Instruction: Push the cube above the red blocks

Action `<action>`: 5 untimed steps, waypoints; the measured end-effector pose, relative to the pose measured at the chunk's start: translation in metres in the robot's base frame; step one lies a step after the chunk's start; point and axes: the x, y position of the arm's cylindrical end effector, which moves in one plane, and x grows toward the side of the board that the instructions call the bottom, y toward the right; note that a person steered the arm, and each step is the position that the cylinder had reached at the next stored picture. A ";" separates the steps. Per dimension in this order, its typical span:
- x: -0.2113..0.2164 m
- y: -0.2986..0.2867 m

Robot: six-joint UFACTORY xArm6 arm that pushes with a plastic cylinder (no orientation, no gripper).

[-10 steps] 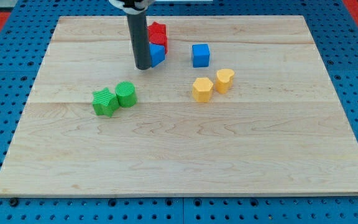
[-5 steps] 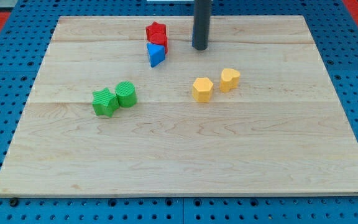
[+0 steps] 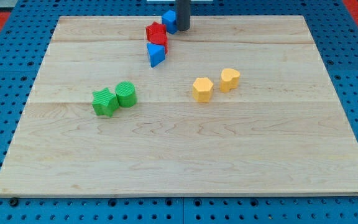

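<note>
The blue cube (image 3: 169, 20) sits at the view's top edge of the wooden board (image 3: 185, 143), just above and right of the red blocks (image 3: 156, 34). My tip (image 3: 183, 28) stands right beside the cube, on its right side, touching or nearly touching it. A blue wedge-shaped block (image 3: 156, 55) lies directly below the red blocks, against them.
A green star block (image 3: 105, 102) and a green cylinder (image 3: 126, 94) sit together at the view's left. A yellow hexagonal block (image 3: 202, 89) and a yellow heart-shaped block (image 3: 230, 79) sit right of centre. Blue pegboard surrounds the board.
The rod moved from the red blocks over to the right, then up and left. The blue cube went from right of the red blocks to above them at the board's top edge.
</note>
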 end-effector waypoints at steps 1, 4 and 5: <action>-0.007 0.039; -0.028 -0.025; -0.030 -0.027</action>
